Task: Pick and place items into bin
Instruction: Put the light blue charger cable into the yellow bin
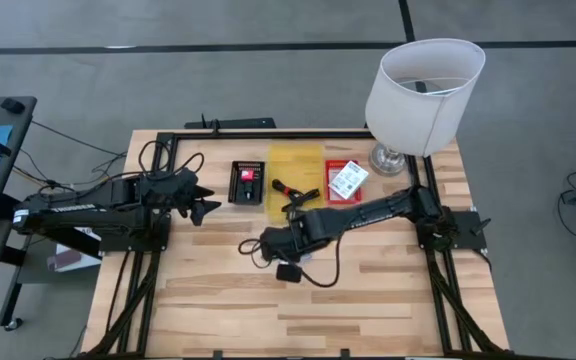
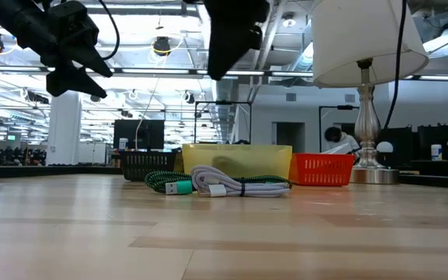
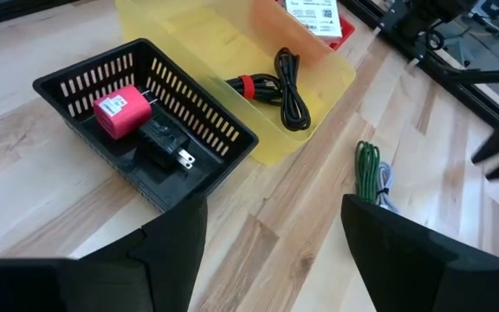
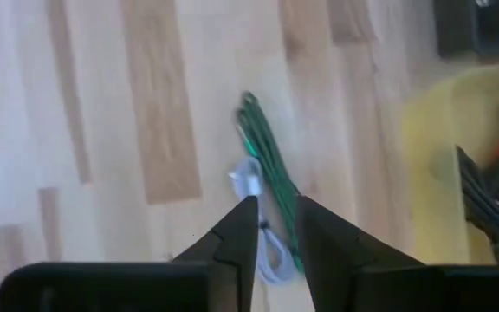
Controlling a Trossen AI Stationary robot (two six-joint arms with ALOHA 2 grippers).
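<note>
Presently noted: right gripper (image 4: pixel 273 227) poised above bundled green and white cables (image 2: pixel 224 184) on table (image 1: pixel 388 290), jaws nearly closed, nothing grasped. Cables at seven o'clock from yellow tray (image 1: pixel 296 160). Left gripper (image 1: pixel 206 198) spread wide, empty, at nine o'clock of black basket (image 3: pixel 145 121).

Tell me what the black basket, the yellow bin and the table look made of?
Black basket: likely moulded plastic, matte, with slotted walls. Yellow bin: translucent plastic, probably; the table shows through its walls. Table: pale wood planks with visible grain and joints, smooth finish.
</note>
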